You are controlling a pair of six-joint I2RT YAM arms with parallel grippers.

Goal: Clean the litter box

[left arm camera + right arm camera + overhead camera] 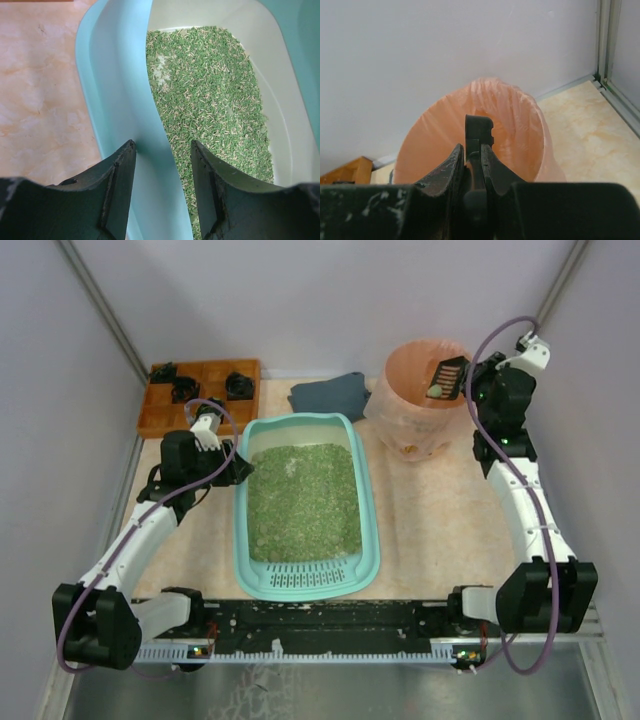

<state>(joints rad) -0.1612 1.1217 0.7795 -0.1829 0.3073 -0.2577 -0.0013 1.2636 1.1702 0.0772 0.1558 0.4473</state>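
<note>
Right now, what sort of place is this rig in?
Probably a lab test cell, not a home: bare grey walls close around a table, with a litter box and bagged bin set out.

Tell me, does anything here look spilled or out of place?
Nothing is clearly spilled. The one oddity is a pale, whitish patch in the green litter, toward the far left of the litter box, where the grains look thinner than elsewhere.
</note>
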